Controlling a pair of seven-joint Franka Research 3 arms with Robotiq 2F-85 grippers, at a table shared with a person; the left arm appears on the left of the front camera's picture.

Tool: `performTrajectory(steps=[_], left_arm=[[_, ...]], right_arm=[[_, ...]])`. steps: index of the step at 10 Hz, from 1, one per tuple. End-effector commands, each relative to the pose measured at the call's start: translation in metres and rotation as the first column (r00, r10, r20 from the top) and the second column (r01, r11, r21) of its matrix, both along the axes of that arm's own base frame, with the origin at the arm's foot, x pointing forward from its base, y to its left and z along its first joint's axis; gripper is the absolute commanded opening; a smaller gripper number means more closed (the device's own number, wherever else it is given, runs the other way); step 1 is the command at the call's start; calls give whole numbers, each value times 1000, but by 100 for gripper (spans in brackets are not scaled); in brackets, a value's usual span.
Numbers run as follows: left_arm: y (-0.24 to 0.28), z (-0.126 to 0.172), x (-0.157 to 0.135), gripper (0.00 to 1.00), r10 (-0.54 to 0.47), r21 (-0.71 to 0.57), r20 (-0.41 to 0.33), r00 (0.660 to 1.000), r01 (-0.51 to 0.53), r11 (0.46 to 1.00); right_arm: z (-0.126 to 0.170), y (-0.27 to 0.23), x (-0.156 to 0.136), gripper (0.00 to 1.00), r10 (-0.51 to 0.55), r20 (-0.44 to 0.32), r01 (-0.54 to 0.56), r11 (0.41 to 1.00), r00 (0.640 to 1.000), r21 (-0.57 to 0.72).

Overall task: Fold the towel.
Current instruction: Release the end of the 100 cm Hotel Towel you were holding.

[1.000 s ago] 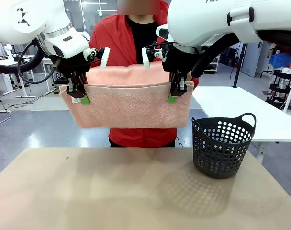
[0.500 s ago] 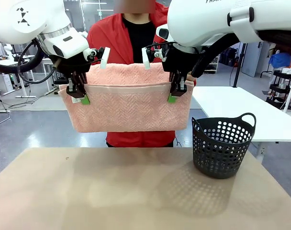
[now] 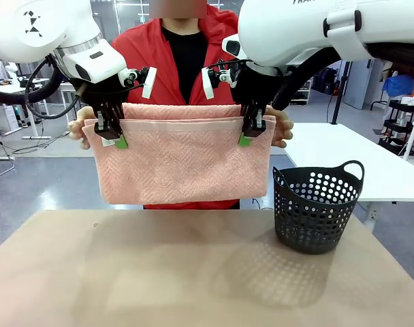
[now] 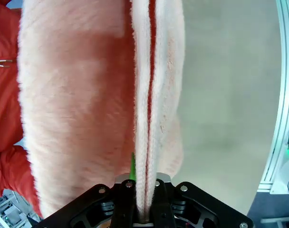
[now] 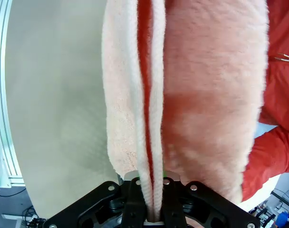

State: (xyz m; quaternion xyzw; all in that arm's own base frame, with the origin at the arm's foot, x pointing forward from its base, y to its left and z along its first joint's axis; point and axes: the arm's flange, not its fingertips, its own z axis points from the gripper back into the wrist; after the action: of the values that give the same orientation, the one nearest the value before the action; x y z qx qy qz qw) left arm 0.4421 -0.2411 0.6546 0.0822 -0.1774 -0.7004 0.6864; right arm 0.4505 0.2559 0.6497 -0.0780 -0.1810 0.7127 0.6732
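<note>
The salmon-pink towel (image 3: 183, 160) hangs spread in the air above the table, doubled over with its plain hem band along the top. My left gripper (image 3: 114, 136) is shut on its upper left corner and my right gripper (image 3: 249, 134) is shut on its upper right corner. A person in a red jacket stands behind it, with a hand (image 3: 76, 127) at the left edge and another hand (image 3: 283, 127) at the right edge. In the left wrist view the towel's layers (image 4: 147, 118) run up from between the fingers. The right wrist view shows the towel (image 5: 149, 123) clamped the same way.
A black perforated basket (image 3: 317, 208) stands on the right of the tan table (image 3: 159, 272). A white table (image 3: 343, 160) sits behind it to the right. The tabletop below the towel is bare.
The towel's back layer has come down, and its lower edge hangs lower. The person's hands have come into view at the towel's two sides. Both grippers hold still.
</note>
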Motion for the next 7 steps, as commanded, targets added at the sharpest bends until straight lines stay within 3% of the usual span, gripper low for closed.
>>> performTrajectory(steps=[1, 7], left_arm=[[1, 2, 0, 0, 4, 1, 5, 1000, -4, 1000], [1, 2, 0, 0, 4, 1, 5, 1000, -4, 1000]], right_arm=[[1, -1, 0, 0, 0, 5, 0, 1000, 1000, -6], [1, -1, 0, 0, 0, 5, 0, 1000, 1000, -6]])
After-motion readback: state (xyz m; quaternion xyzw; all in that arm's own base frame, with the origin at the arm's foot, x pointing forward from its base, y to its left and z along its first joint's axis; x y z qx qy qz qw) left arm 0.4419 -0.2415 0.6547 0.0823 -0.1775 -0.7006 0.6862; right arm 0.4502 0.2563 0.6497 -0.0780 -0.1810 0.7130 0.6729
